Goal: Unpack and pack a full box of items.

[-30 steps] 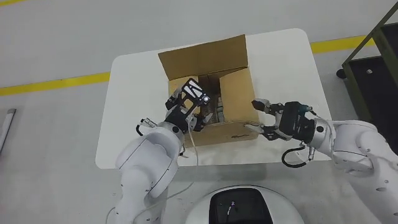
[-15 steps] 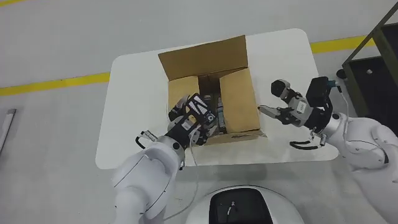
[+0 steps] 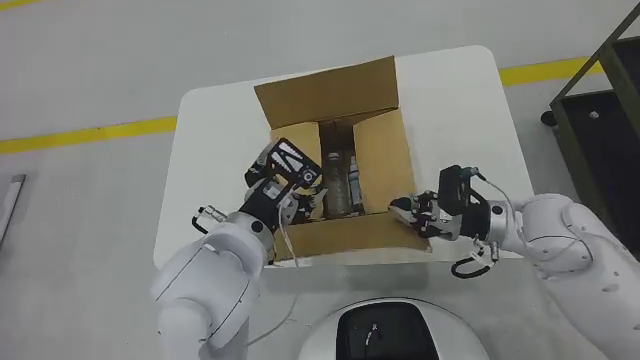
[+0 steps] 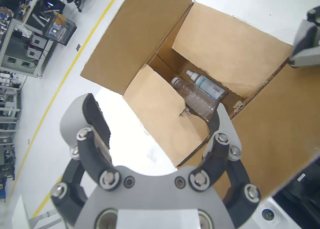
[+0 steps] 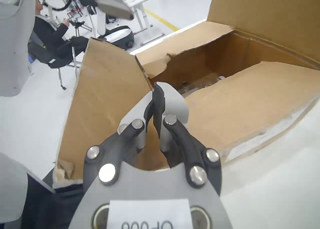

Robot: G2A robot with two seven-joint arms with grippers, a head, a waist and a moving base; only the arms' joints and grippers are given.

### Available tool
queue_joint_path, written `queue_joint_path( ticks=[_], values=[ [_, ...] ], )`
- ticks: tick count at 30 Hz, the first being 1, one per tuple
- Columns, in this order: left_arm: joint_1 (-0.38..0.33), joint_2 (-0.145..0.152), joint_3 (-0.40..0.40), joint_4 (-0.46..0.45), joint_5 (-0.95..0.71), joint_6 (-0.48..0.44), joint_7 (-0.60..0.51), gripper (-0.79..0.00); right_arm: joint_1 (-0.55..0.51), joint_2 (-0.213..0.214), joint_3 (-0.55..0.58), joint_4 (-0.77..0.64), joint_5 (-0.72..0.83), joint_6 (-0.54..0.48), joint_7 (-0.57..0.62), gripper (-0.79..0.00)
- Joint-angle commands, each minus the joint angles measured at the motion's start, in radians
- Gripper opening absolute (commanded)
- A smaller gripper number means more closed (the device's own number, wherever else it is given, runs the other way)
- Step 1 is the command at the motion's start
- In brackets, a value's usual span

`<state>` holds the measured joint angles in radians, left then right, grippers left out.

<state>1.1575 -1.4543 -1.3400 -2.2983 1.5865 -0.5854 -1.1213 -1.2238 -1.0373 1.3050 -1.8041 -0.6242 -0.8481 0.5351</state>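
Boxes: one cardboard box (image 3: 330, 95)
Bottles: two, a clear bottle (image 4: 197, 101) and a white-capped bottle (image 4: 208, 86)
Pincers: two, left pincer (image 4: 155, 112) and right pincer (image 5: 156, 101)

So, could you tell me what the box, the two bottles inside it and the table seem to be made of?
The box is corrugated cardboard, matt brown: its torn edges show fluting. The larger bottle looks like thin clear plastic, glossy and ribbed. The smaller bottle is probably plastic too, with a white cap and a label. The table has a smooth white top; its material is unclear.
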Motion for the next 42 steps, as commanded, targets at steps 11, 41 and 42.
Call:
queue_joint_path(
  ticks=[11,41,42],
  values=[
    [-0.029,0.009,0.042,0.074,0.122,0.082,0.067,0.0,-0.038,0.016,-0.001,0.001,-0.025,-0.024,0.043,-0.785],
    [-0.033,0.015,0.15,0.186,0.249,0.071,0.095,0.0,-0.122,-0.005,0.063,0.163,-0.19,0.243,-0.392,-0.785],
    [-0.031,0.013,0.164,0.2,0.247,0.086,0.1,0.0,-0.124,-0.005,0.064,0.161,-0.193,0.239,-0.393,-0.785]
  ],
)
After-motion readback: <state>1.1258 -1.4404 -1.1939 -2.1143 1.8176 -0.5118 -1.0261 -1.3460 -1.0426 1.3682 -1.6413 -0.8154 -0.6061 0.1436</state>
